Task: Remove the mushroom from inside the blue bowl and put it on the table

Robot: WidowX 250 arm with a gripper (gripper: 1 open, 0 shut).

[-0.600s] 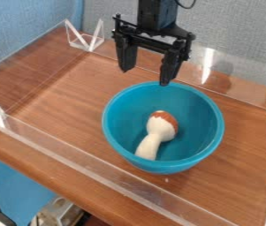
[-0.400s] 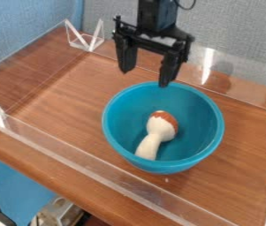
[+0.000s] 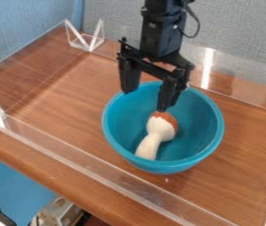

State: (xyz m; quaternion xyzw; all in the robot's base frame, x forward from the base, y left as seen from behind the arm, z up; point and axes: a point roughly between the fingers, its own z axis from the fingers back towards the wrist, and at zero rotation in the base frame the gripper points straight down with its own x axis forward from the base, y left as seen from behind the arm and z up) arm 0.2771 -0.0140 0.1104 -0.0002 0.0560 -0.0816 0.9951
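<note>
Downward travel of the gripper (image 3: pixel 147 99) had occurred since the earlier frame: its black fingers now stood lower in the camera view, over the far part of the blue bowl (image 3: pixel 202 132), where they had previously been seen around its far rim. Across that same interval, the bowl and the mushroom (image 3: pixel 159 132) had kept their positions

Gripper state: open. The two fingers were spread apart, with a wide gap between them and nothing clamped in it. The arm (image 3: pixel 161 26) extended down from the top of the view, and a dark cable (image 3: pixel 195 19) curved beside its upper section

Mushroom position: inside the bowl, lying on its side. The orange-brown cap pointed toward the gripper, and the cream-white stem extended toward the near side of the bowl. The cap appeared just below the right-hand finger in the view; whether the two touched could not be told for certain

Bowl position: upright on the reddish-brown table (image 3: pixel 52 84), with its teal-blue interior facing up. A low clear wall (image 3: pixel 82 170) ran along the near-left side of the tabletop, well apart from the gripper
</note>
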